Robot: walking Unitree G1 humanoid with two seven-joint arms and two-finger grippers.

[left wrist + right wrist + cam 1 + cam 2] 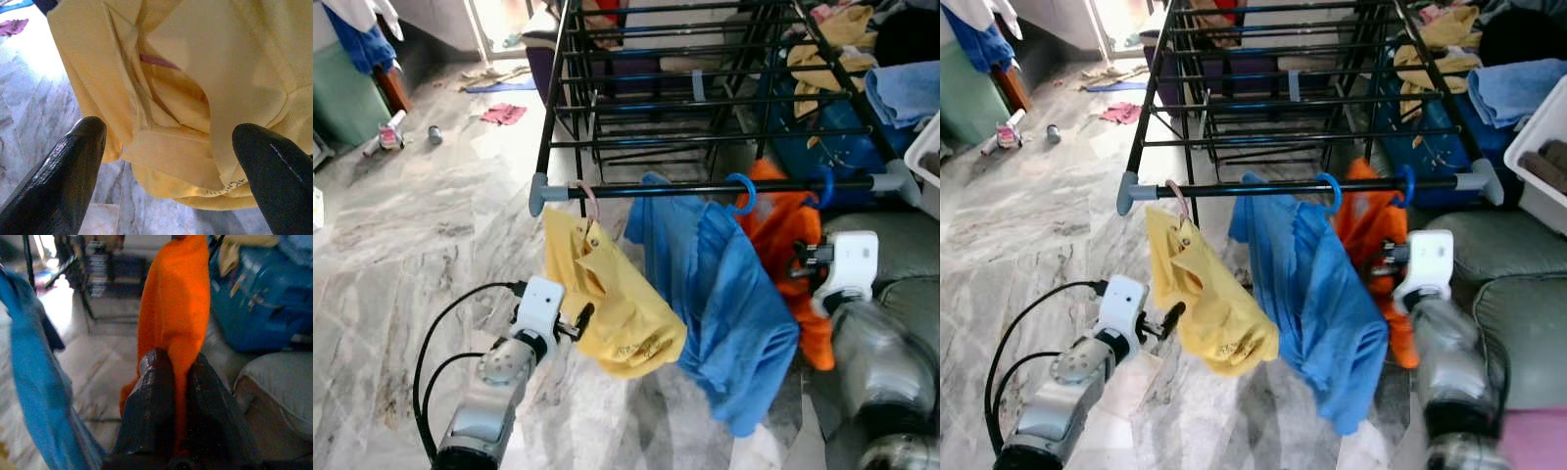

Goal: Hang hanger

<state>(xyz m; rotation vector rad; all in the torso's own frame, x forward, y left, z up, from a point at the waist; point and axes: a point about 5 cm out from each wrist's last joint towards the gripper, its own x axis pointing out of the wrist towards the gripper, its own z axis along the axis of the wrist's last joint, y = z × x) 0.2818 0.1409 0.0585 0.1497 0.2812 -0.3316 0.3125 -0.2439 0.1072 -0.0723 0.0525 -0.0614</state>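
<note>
A yellow garment point(607, 304) hangs on a pink hanger point(590, 201) from the front rail point(656, 190) of a black drying rack. Beside it hang a blue garment point(724, 304) and an orange garment point(781, 227), each on a blue hanger hook. My left gripper point(579, 321) is open just left of the yellow garment's lower edge. In the left wrist view its fingers point(73, 161) stand wide apart with the yellow cloth point(195, 98) close ahead. My right gripper point(798, 259) is shut on the orange garment point(176, 308), with the cloth pinched between both fingers.
Grey cushions point(891, 245) and a white basket point(925, 157) crowd the right side. A blue bag point(822, 147) and piled clothes point(832, 49) lie behind the rack. Pink cloth point(504, 114) and bottles point(389, 132) lie on the marble floor point(401, 245) at far left.
</note>
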